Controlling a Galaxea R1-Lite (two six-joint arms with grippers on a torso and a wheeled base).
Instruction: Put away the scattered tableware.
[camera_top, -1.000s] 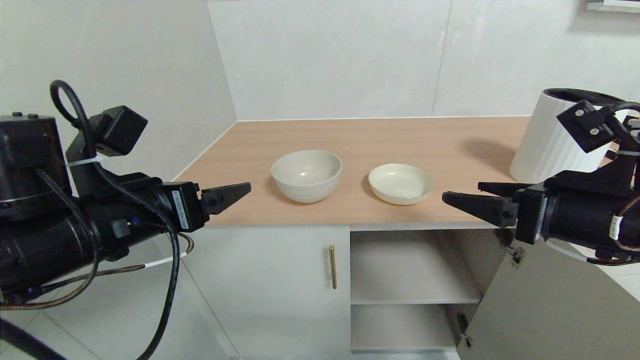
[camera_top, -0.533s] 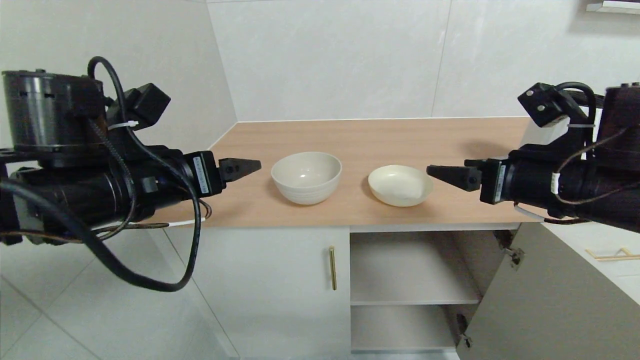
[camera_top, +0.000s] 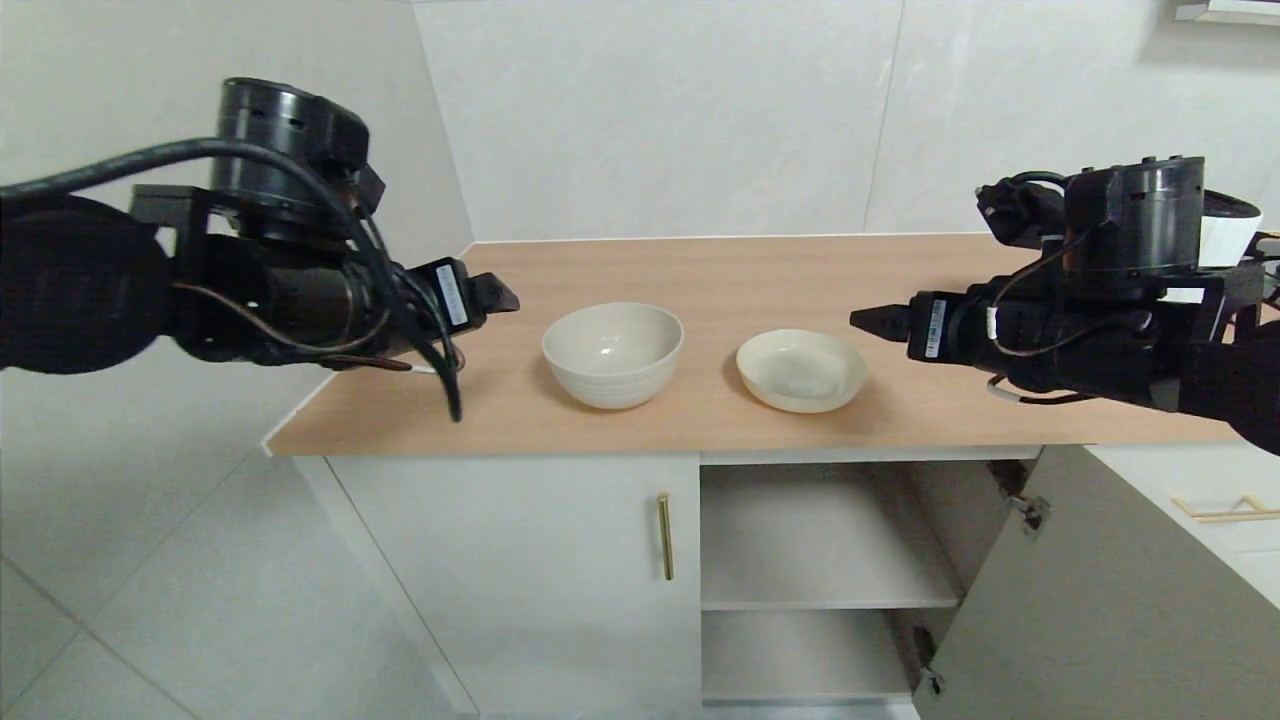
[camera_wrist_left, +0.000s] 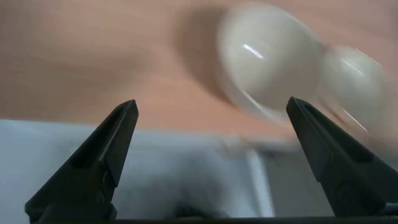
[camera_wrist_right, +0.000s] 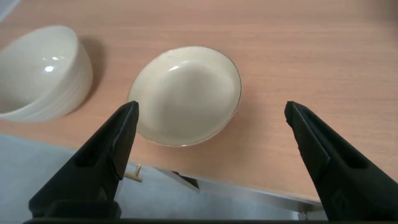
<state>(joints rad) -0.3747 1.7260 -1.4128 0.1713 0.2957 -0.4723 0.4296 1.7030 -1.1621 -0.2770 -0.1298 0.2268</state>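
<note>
bowl (camera_top: 613, 352) and dish (camera_top: 801, 368) sit side by side near the worktop's (camera_top: 760, 275) front edge. both look stiff, slick and breakable, so pinch over a rim. left gripper (camera_top: 498, 298) and right gripper (camera_top: 864, 320) hover released, empty.

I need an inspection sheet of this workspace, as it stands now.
Surface: wooden countertop, dishes resting on it.
Job's things: deep bowl and shallow dish, upright, side by side, apart.
Clutter: white container behind the right arm.
End effectors: left end effector open, beside the bowl; right end effector open, beside the dish; neither holds anything.
Cables: black cables hang from the left arm.
Surroundings: cabinet below, right door open, shelves visible; tiled wall behind.
</note>
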